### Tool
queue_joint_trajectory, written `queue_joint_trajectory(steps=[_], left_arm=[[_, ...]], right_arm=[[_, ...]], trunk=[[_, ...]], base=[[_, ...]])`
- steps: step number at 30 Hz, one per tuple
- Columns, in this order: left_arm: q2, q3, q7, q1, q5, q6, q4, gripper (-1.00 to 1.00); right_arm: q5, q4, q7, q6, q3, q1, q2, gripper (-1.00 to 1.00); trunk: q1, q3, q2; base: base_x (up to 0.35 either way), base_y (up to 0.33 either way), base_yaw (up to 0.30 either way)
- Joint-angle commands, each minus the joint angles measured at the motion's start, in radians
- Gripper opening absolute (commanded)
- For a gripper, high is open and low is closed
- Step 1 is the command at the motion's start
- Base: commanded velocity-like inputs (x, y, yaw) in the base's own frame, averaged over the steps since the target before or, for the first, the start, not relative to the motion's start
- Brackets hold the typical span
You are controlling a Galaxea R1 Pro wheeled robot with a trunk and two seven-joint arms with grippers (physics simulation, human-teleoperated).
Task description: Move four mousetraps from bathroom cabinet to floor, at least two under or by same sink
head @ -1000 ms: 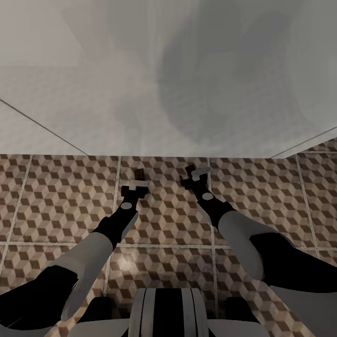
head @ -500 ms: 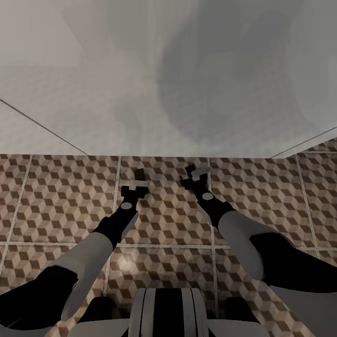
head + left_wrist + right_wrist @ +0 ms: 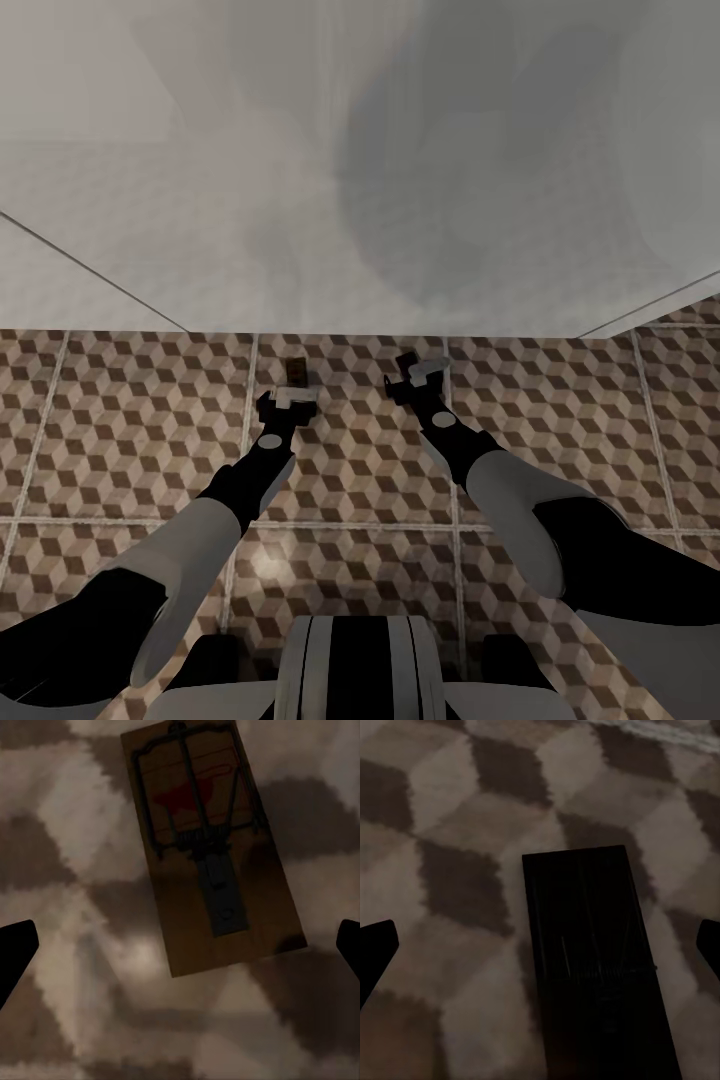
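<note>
Left of centre, the left gripper (image 3: 287, 403) hovers with fingers spread wide and empty; its mousetrap (image 3: 212, 844) lies flat on the floor (image 3: 130, 420). Right gripper (image 3: 418, 372), equally wide, hangs over a shadowed trap (image 3: 592, 960). Careless retreating could nudge either.

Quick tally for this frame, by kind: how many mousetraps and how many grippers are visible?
Mousetraps: 2, one lit tan mousetrap and one shadowed mousetrap, both lying on the cube-patterned floor.
Grippers: 2, left gripper and right gripper.
Total: 4
</note>
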Motion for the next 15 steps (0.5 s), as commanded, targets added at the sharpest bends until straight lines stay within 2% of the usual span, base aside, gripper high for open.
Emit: queue_joint_trajectory(steps=[1, 15], left_arm=[[0.001, -0.008, 0.008, -0.001, 0.003, -0.003, 0.001, 1.0], [0.001, -0.008, 0.009, -0.001, 0.003, -0.003, 0.001, 1.0]], right_arm=[[0.006, 0.001, -0.01, -0.001, 0.007, -0.001, 0.0, 1.0], [0.006, 0.002, -0.01, 0.0, 0.007, -0.001, 0.0, 1.0]], trunk=[[0.0, 0.0, 0.0], [0.0, 0.0, 0.0]], base=[[0.0, 0.0, 0.0], [0.0, 0.0, 0.0]])
